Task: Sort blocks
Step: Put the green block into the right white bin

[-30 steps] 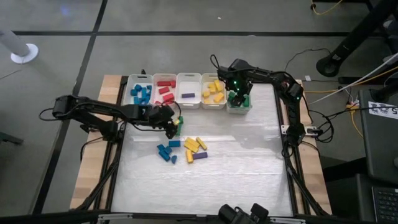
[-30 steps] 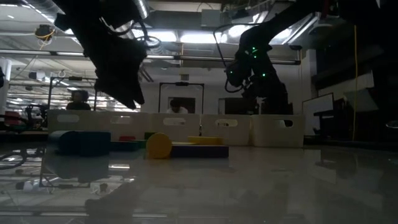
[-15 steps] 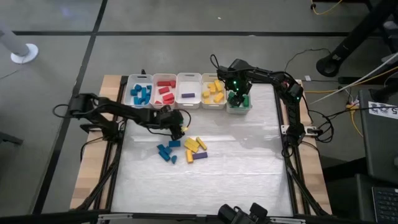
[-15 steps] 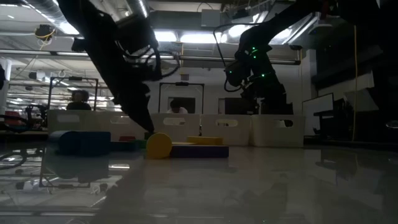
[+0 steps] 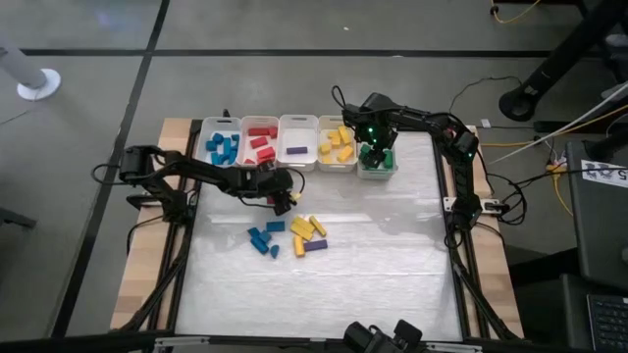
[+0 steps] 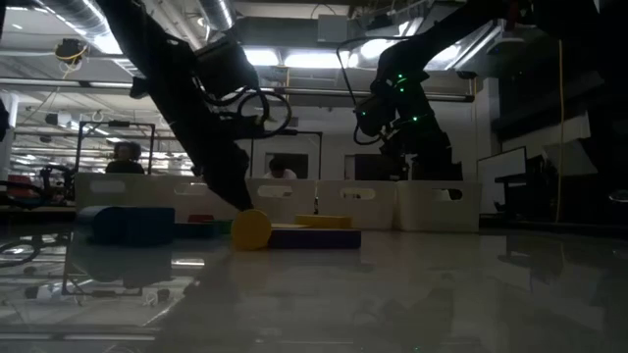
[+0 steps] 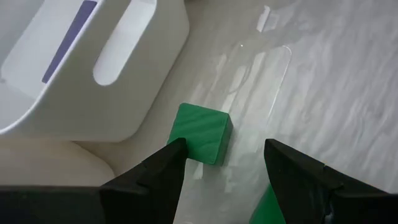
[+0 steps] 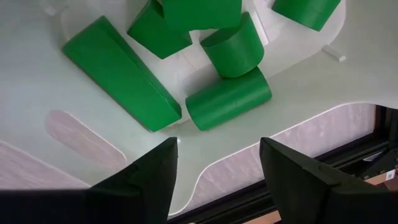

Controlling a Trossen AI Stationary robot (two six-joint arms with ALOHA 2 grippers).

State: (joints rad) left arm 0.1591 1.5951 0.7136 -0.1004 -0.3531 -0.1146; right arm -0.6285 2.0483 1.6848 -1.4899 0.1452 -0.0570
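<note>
My left gripper [image 5: 286, 200] is low over the table in front of the purple bin, open. In the left wrist view a green cube [image 7: 202, 132] rests flat on the table just ahead of the gripper [image 7: 225, 150], close to one fingertip [image 7: 176, 151]; whether they touch cannot be told. A second green block [image 7: 268, 208] shows under the other finger. My right gripper [image 5: 376, 149] hangs open over the green bin [image 5: 377, 169], above several green blocks [image 8: 229, 98]. Loose blue blocks [image 5: 262, 238], yellow blocks [image 5: 306, 227] and a purple block [image 5: 315, 245] lie mid-table.
Five white bins line the far edge: blue [image 5: 222, 147], red [image 5: 260, 144], one with a single purple block [image 5: 297, 148], yellow [image 5: 337, 145], and green. The purple bin's wall [image 7: 118, 74] stands right beside the green cube. Bare tabletop stretches toward the near and right edges.
My left gripper has come down toward the table and gone a little toward the right edge, rolling its wrist, and now sits low at the green cube by the purple bin. Its fingers stay open.
</note>
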